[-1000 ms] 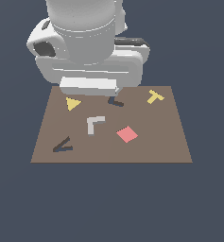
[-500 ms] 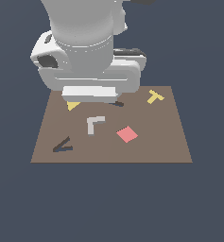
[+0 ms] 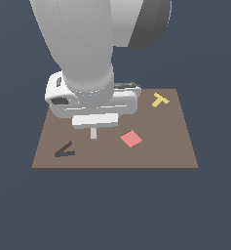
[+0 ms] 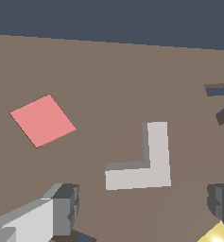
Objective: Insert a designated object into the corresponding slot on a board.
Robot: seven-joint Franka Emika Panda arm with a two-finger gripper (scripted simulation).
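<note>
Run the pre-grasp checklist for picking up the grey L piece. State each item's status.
1. Gripper above the grey L piece: ok; a finger shows on each side in the wrist view.
2. Jaws open: ok, not closed on the piece.
3. Piece lying flat on the board: ok.
4. Pink square clear of the piece: ok, apart.
5. Matching slot located: cannot tell; the arm hides much of the board.

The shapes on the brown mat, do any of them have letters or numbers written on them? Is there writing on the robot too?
No writing can be read anywhere.
The board, the grey L-shaped piece, the pink square and the yellow T-shape are plain colours, with no letters, numbers or signs.
The robot arm shows no label or brand either.
</note>
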